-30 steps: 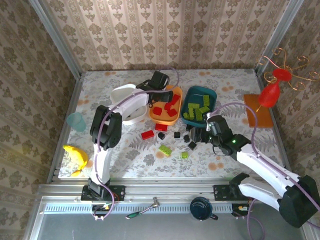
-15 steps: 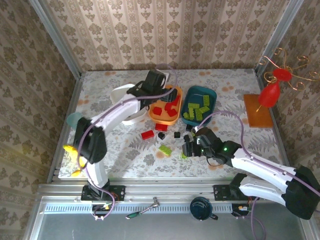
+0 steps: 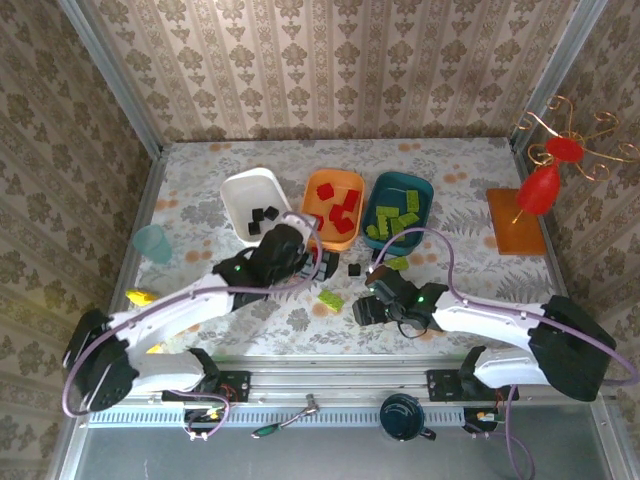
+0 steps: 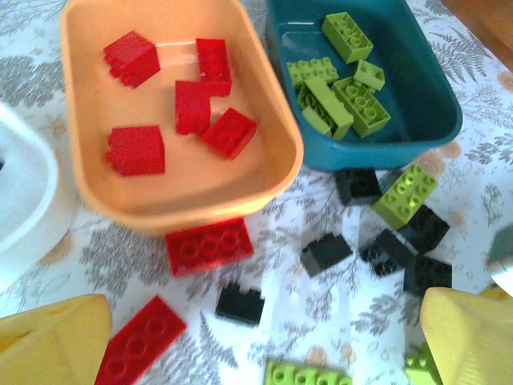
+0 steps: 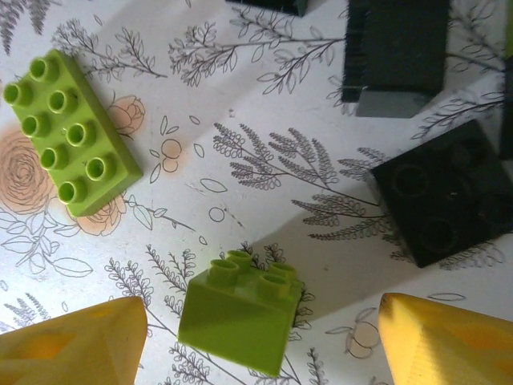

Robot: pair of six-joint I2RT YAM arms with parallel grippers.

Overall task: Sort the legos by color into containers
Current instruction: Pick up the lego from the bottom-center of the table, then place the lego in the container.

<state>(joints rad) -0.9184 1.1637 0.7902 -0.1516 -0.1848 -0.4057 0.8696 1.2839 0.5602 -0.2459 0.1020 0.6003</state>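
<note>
Top external, floral table (image 3: pixel 450 160), damask walls (image 3: pixel 330 70), left gripper (image 4: pixel 263 337) & right gripper (image 5: pixel 264 337) released

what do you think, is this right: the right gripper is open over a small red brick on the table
Not quite: the brick is lime-green, not red. The right wrist view shows the right gripper open over a small lime-green brick on the table.

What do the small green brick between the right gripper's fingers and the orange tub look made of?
Small green brick: apparently hard moulded plastic, satin finish; crisp studs and edges, soft highlights. Orange tub: probably thin plastic, smooth and faintly glossy; rounded rim, even colour, mild sheen on the floor.
</note>
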